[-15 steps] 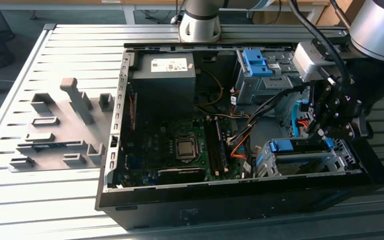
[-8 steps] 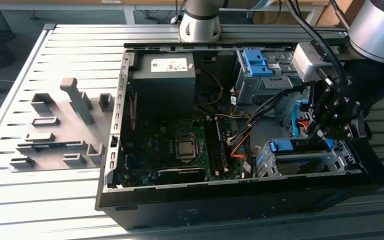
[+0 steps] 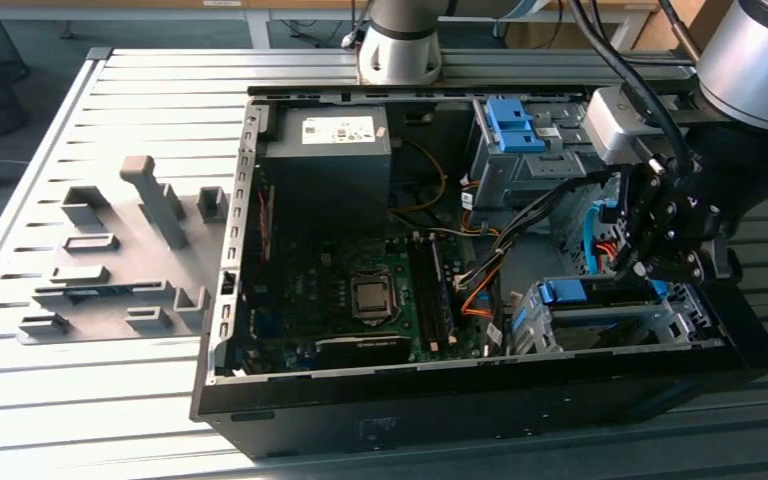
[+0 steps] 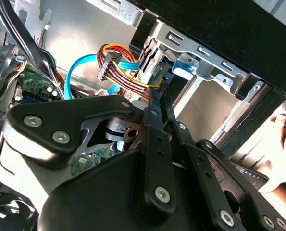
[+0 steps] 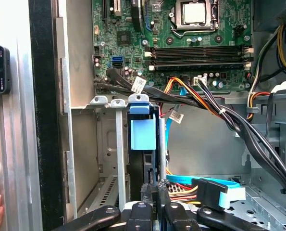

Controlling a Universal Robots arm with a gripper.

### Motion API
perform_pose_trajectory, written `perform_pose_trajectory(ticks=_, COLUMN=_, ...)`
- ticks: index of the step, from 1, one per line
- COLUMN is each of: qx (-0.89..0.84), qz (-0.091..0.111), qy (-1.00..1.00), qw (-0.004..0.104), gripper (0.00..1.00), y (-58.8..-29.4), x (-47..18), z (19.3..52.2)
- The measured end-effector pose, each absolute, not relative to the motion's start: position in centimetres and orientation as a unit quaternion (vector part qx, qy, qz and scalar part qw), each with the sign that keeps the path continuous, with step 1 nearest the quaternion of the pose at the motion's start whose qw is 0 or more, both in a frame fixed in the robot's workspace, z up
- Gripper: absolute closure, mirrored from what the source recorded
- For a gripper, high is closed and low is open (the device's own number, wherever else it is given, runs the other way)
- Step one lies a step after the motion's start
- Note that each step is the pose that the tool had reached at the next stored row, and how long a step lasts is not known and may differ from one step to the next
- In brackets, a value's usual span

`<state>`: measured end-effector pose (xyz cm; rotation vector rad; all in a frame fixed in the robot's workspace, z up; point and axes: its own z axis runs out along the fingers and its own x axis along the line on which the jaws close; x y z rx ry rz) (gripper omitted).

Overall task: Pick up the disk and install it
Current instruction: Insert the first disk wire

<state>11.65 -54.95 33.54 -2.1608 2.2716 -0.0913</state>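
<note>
Installation step seems in hand: pincer [image 5: 155, 188], fingers together, presses the disk [image 5: 143, 144] edgewise into the drive cage [image 5: 109, 144]; finishing calls for straight seating.

A hand [image 4: 283, 144] is cut off by the second wrist view's edge.

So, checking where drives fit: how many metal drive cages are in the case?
2. Far cage, holding a blue bracket; near cage, under the tool, at the near wall. Cables may hide others.
</note>
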Motion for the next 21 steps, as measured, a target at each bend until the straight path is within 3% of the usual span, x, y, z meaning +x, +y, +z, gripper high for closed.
perform_pose_trajectory(ticks=21, qx=-0.687, qz=-0.027, qy=0.726, qw=0.004, gripper=0.84, y=-54.96, x=11.67, z=33.68)
